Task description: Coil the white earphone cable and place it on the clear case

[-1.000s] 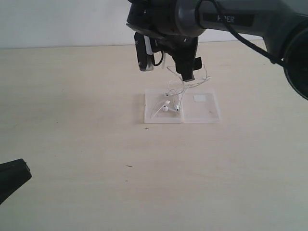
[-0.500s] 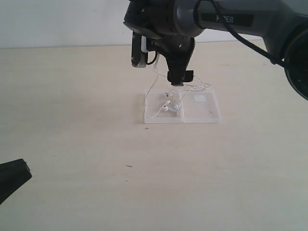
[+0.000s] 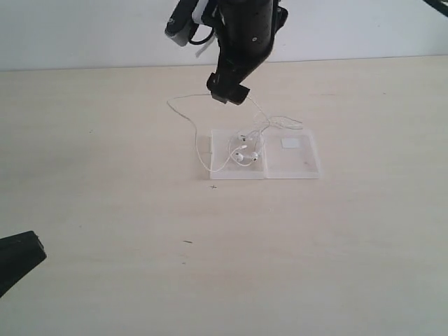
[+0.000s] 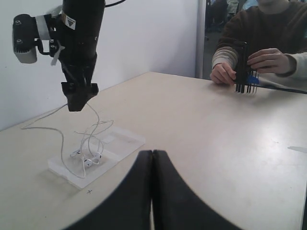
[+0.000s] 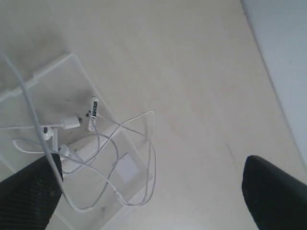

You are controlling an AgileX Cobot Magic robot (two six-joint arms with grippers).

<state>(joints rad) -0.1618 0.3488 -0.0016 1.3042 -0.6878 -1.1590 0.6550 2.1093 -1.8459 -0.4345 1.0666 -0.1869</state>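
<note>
Mostly left-right: white earphone cable (image 3: pixel 240 158) across clear case (image 3: pixel 295 166)

earphone cable (image 3: pixel 241 157) partly on clear case (image 3: pixel 302 165)

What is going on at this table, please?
The right gripper hangs open above the clear case. The white earphone cable lies loosely bundled on the case's unlabelled half, but one strand loops out over the table and rises toward that gripper. The left gripper sits shut, off to one side.

Left pincer (image 4: pixel 152 155) closed, right pincer (image 5: pixel 151 165) spread
</note>
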